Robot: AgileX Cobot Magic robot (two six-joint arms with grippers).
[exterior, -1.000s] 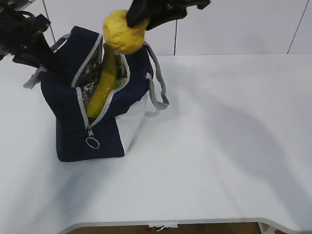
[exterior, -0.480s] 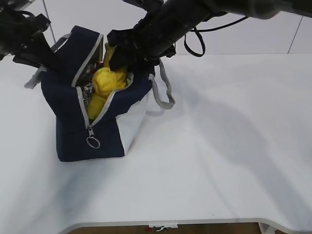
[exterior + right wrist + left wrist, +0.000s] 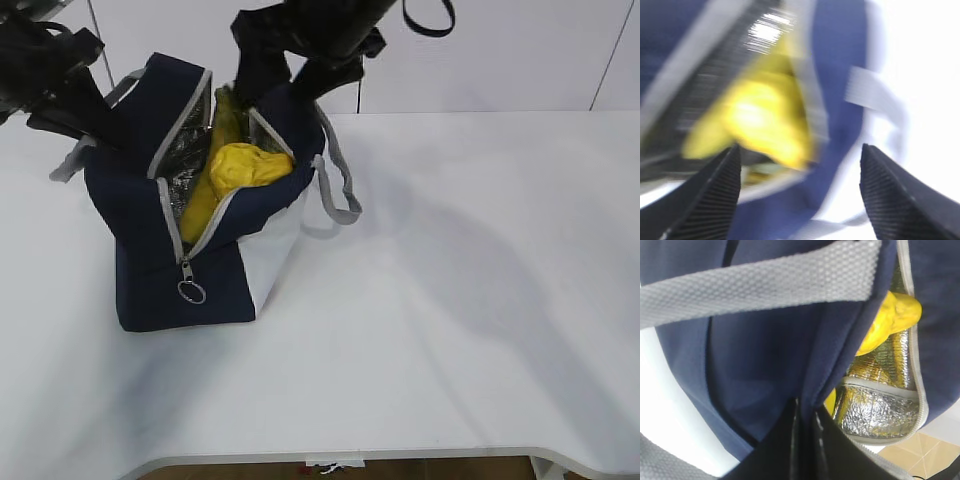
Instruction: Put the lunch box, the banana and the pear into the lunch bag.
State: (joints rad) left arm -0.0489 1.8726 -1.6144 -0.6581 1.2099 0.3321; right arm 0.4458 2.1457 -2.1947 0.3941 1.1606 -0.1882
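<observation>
The navy lunch bag (image 3: 140, 260) stands open at the left of the table. The pear (image 3: 245, 165) lies inside its mouth on top of the banana (image 3: 205, 205), which leans upright against the silver lining. The lunch box is hidden. My right gripper (image 3: 290, 70) is open and empty just above the bag's far rim; in the right wrist view (image 3: 800, 165) the blurred pear (image 3: 762, 120) shows below its spread jaws. My left gripper (image 3: 95, 115) is shut on the bag's left wall; in the left wrist view (image 3: 805, 415) its jaws pinch the navy fabric (image 3: 760, 355), with the pear (image 3: 892, 320) beyond.
A grey webbing handle (image 3: 335, 185) hangs over the bag's right side. The zipper pull ring (image 3: 190, 291) dangles at the bag's front. White table (image 3: 460, 300) stretches to the right and front, with its front edge near the bottom.
The right gripper lowered the pear from above the bag into its mouth, let it go and has risen open. The left gripper has kept hold of the bag wall.
</observation>
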